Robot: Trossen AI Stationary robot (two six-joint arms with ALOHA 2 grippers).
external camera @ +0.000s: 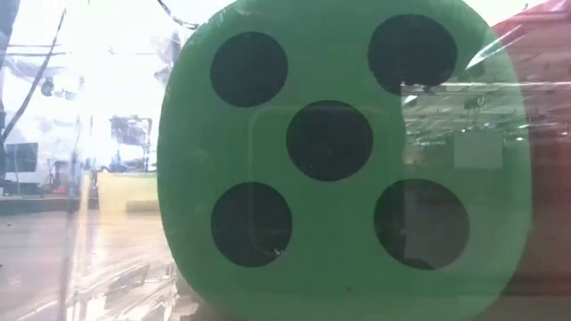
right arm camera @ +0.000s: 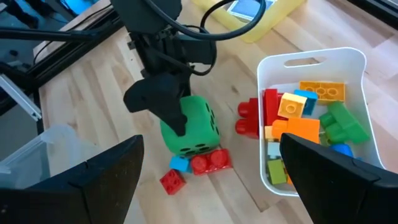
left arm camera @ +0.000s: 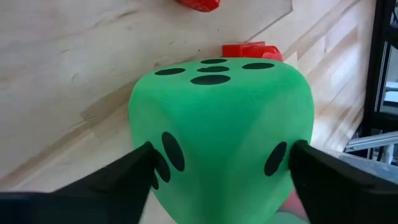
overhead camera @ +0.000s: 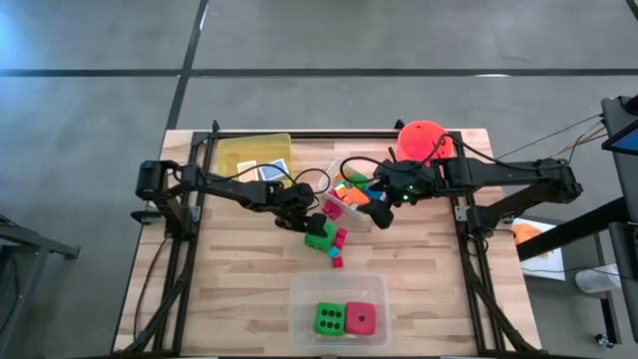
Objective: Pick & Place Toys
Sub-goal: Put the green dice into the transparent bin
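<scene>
On the wooden counter (overhead camera: 239,289), the left gripper (overhead camera: 307,221) sits over a green die (right arm camera: 189,132) near the middle, its two dark fingers (left arm camera: 124,177) set against opposite sides of the die, which rests on the wood; the left wrist view shows both fingers touching its faces, though whether they grip it firmly cannot be told. Just beside that die lie a few loose blocks: a red block (right arm camera: 210,162), a small blue block (right arm camera: 179,163) and another small red block (right arm camera: 171,181), with one more red piece (right arm camera: 247,118) standing against the outside of the white tub (right arm camera: 311,61). This tub holds a heap of yellow, orange, green, blue and red blocks (right arm camera: 305,127). The right gripper (overhead camera: 382,207) hangs above the white tub with its fingers spread wide and nothing between them. Near the front edge of the counter a clear tub (overhead camera: 339,315) contains a second green die (overhead camera: 330,319) and a pink die (overhead camera: 361,319) side by side; the low view is filled by that green die's five-dot face. A yellow tub (overhead camera: 249,152) sits at the far left, with flat tiles (overhead camera: 271,171) inside, and an orange bucket (overhead camera: 423,140) stands at the far right behind the right arm.
</scene>
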